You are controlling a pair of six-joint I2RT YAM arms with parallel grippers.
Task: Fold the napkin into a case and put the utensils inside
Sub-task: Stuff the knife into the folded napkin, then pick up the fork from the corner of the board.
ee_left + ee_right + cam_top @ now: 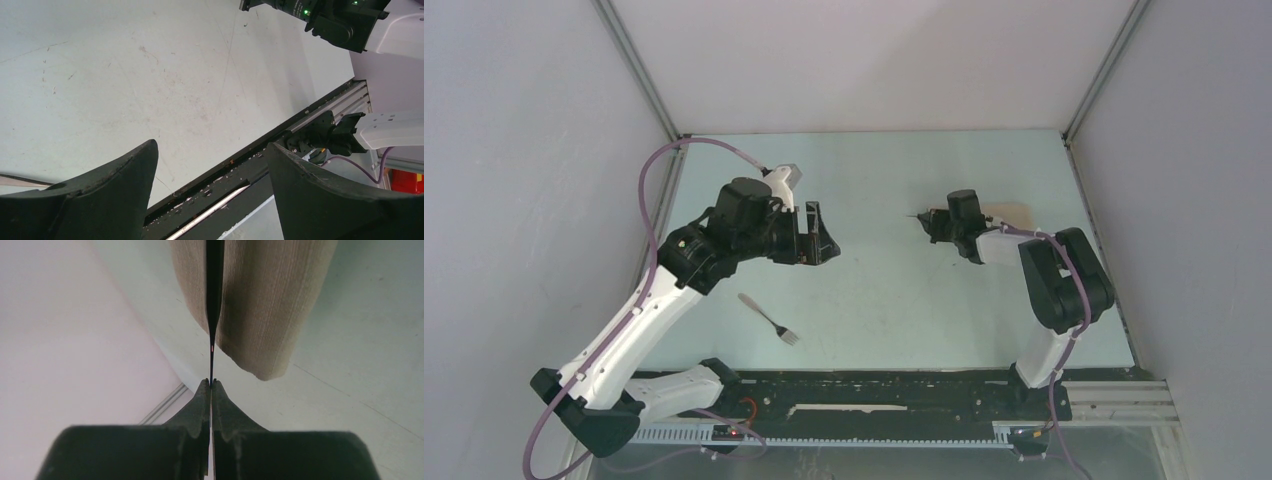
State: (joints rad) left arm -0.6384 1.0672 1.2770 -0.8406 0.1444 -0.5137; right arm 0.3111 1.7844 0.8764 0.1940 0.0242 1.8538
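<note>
The tan napkin (260, 300) lies folded at the back right of the table, and in the top view only a strip of the napkin (1011, 213) shows behind the right arm. My right gripper (929, 223) (211, 382) is shut on a thin black utensil (214, 300). Seen edge-on, the utensil runs from the fingertips up across the folded cloth. A pale grey fork (769, 318) lies loose on the table in front of the left arm. My left gripper (822, 232) (212, 145) hangs open above the table's middle left, with nothing between its fingers.
The pale green table (884, 290) is boxed in by white walls at the left, back and right. A black rail (874, 390) (260, 160) runs along the near edge between the two arm bases. The right arm's elbow (1064, 270) stands over the table's right side.
</note>
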